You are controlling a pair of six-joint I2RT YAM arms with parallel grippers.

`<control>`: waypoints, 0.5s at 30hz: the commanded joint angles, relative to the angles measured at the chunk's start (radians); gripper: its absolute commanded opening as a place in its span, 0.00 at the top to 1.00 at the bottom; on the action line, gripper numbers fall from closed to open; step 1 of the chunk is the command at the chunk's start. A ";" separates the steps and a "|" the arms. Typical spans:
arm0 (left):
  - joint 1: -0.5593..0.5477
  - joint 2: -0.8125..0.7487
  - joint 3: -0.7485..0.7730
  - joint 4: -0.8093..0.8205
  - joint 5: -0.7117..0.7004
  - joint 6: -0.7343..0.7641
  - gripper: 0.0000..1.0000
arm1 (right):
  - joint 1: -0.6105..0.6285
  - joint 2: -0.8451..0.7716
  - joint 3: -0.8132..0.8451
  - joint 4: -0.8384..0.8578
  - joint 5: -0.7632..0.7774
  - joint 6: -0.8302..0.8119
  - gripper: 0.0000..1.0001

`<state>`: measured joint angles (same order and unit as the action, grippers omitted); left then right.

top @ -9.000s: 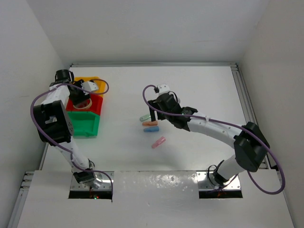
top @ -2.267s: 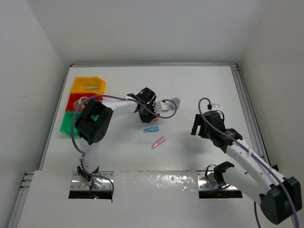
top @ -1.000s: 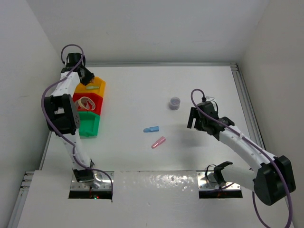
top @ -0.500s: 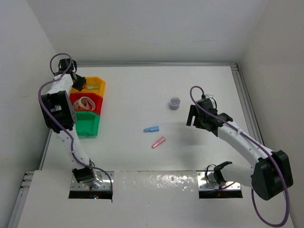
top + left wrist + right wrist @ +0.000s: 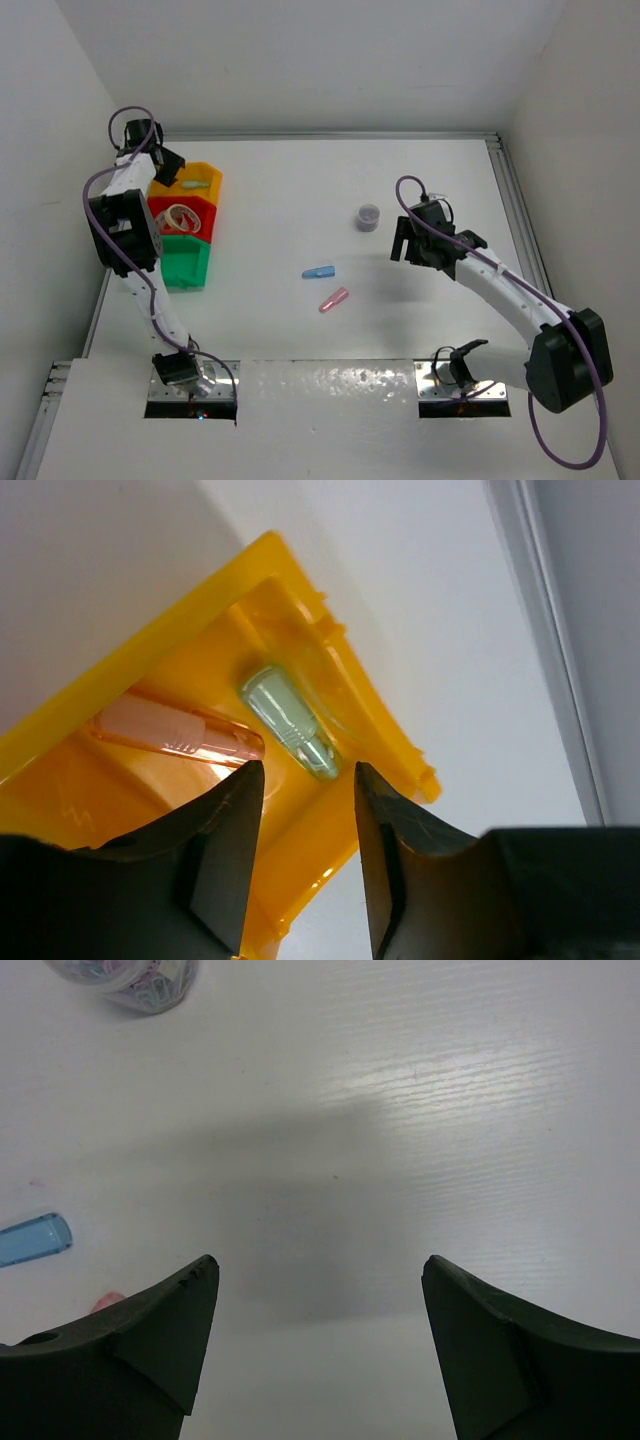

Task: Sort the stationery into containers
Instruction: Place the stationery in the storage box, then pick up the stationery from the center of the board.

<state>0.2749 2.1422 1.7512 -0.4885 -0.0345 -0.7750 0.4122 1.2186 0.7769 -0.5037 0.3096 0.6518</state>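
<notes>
1. Top external: L gripper [image 5: 160, 165] hangs over the yellow bin [image 5: 215, 178], approx 10 o'clock on the worktop [image 5: 300, 190]. The red bin [image 5: 208, 222] and green bin [image 5: 185, 265] sit next in the row, towards 6 o'clock.
2. Left wrist: jaws slightly apart, nothing between. A green piece [image 5: 290, 720] and an orange piece [image 5: 175, 737] lie in the bin below.
3. R gripper [image 5: 403, 243]: jaws wide apart, empty, over bare worktop. Grey cylinder [image 5: 369, 216] at its 10 o'clock, blue piece [image 5: 318, 271] and pink piece [image 5: 334, 299] approx 8 o'clock.
4. Step: the drop into yellow looks done. Next is prob. a pick of blue or pink, which needs a gripper square over the piece, closing across its narrow width.
</notes>
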 commanded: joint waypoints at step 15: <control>-0.437 -0.303 -0.114 -0.089 0.449 1.469 0.54 | 0.030 -0.070 -0.083 0.051 -0.026 -0.083 0.16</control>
<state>-0.0502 1.8580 1.6867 -0.3801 0.2306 0.2359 0.4355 1.1748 0.7029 -0.4839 0.2882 0.5861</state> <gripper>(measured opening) 0.449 0.835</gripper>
